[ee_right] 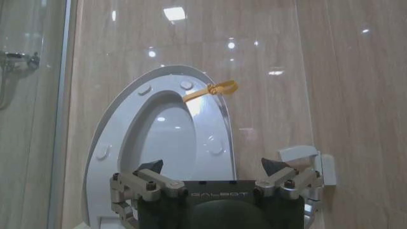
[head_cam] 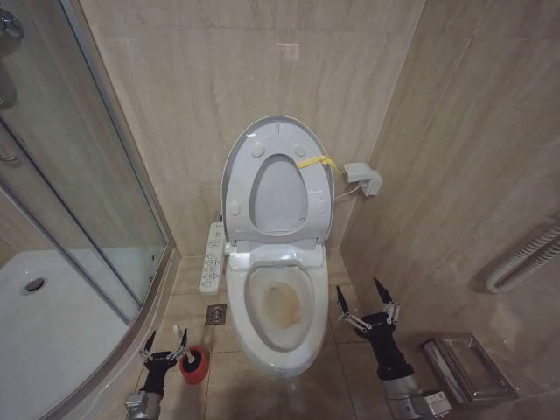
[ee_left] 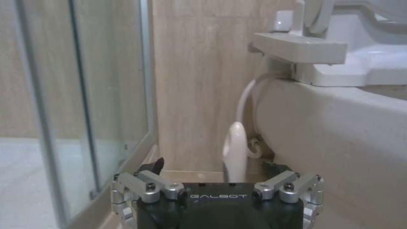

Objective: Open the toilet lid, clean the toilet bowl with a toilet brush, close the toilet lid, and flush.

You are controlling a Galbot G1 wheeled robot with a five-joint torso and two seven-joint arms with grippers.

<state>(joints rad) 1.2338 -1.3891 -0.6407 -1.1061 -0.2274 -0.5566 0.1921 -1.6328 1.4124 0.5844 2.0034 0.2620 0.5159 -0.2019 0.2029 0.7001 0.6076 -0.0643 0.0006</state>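
Currently, your stock at this moment reads as follows.

Toilet lid point(head_cam: 238, 157): raised, leaning back against the tiled wall with the seat ring point(head_cam: 317, 188) up against it; a yellow strip point(head_cam: 317, 162) is tied at its rim. Rigid glossy plastic, likely light and slippery, so that strip looks like your best purchase for closing.

Toilet bowl point(head_cam: 241, 324): exposed, brownish staining at its bottom. Ceramic, fixed, hard; expect it to tolerate scrubbing.

Toilet brush point(head_cam: 184, 337): upright in its small red pot point(head_cam: 196, 367) on the floor, between the bowl and the shower enclosure point(head_cam: 105, 219). Thin pale handle, probably light and slightly flexible; take it high on the stick and pull straight up, or the pot may tip.

Left end effector point(head_cam: 163, 343): low, just beside the brush handle, jaws spread wide, holding nothing.

Right end effector point(head_cam: 366, 303): just beside the bowl on its other side, jaws wide, holding nothing.
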